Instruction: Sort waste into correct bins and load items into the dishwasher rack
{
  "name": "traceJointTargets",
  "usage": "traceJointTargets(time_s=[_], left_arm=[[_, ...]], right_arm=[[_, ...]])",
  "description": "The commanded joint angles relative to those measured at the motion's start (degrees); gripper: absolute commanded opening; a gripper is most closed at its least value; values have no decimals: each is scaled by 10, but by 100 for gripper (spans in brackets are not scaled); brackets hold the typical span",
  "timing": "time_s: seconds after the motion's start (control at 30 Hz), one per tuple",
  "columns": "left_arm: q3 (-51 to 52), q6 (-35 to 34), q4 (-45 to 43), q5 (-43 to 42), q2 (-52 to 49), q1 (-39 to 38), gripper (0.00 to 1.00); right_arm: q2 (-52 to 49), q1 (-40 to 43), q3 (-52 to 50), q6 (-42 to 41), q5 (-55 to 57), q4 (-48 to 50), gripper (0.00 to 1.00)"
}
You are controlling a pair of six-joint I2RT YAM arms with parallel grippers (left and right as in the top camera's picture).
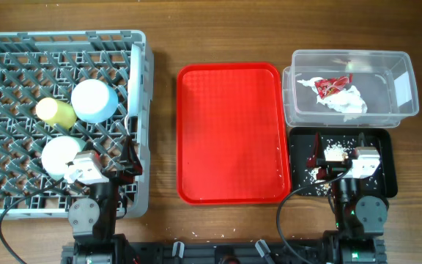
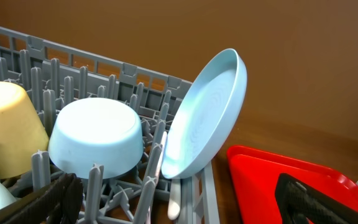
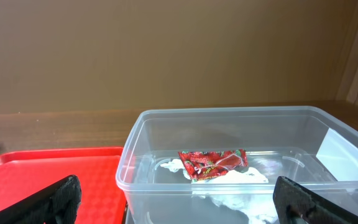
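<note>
We see our left gripper point(image 2: 182, 202) spread wide, empty, over the rack point(image 2: 129, 78) beside the plate point(image 2: 207, 118); our right gripper point(image 3: 179, 205) gapes empty before the tub point(image 3: 229, 111).

the wooden tabletop point(image 1: 163, 44) carries four things. the rack point(image 1: 141, 110) sits at the left and the red tray point(image 1: 229, 132) in the middle, a strip of bare wood between them. at the right, the tub point(image 1: 409, 81) lies behind the black tray point(image 1: 379, 139), both just beside the red tray.
</note>
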State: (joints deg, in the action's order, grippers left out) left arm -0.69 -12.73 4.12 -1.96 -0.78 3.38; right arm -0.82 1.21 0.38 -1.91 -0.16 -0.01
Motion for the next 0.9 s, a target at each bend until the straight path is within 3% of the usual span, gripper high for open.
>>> traceJointTargets(time_s=[0.0,0.1,0.17,0.87], left_arm=[[4,5,2,5,5,1,100],[4,5,2,5,5,1,100],[4,5,2,5,5,1,100],[4,5,2,5,5,1,100]], right_arm=[[6,-1,-1,-11,-5,2,100],[6,-1,-1,-3,16,5,100],[6,-1,-1,49,17,5,100],[6,-1,-1,49,16,5,100]])
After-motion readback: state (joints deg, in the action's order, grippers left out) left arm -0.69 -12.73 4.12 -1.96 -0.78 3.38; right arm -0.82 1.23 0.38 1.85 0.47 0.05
